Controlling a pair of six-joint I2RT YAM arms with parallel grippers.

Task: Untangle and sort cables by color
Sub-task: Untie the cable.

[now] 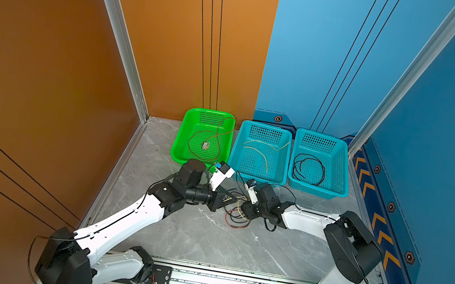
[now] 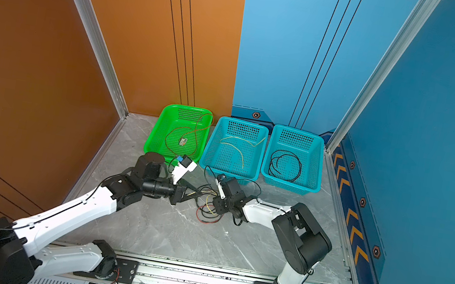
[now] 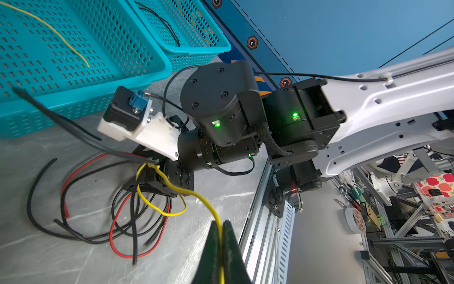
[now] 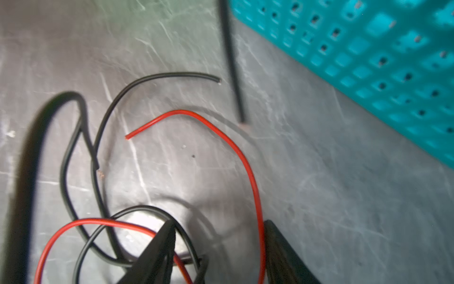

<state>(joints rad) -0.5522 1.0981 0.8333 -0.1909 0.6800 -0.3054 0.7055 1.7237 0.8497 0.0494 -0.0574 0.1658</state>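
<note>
While the left gripper (image 3: 221, 225) clamps the yellow cable (image 3: 196, 194), the right gripper (image 4: 219, 223) hovers, jaws partly spread, over the tangle (image 1: 236, 213) mid-bench; light, limp wire, best gripped near an end.

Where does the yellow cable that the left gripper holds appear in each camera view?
Top view: the yellow cable is in the tangle on the table, between the two grippers.
Top view: the same place.
Left wrist: it runs from the tangle into the shut left gripper.
Right wrist: not in it.
Shared landmark: the tangle's red cable.
</note>
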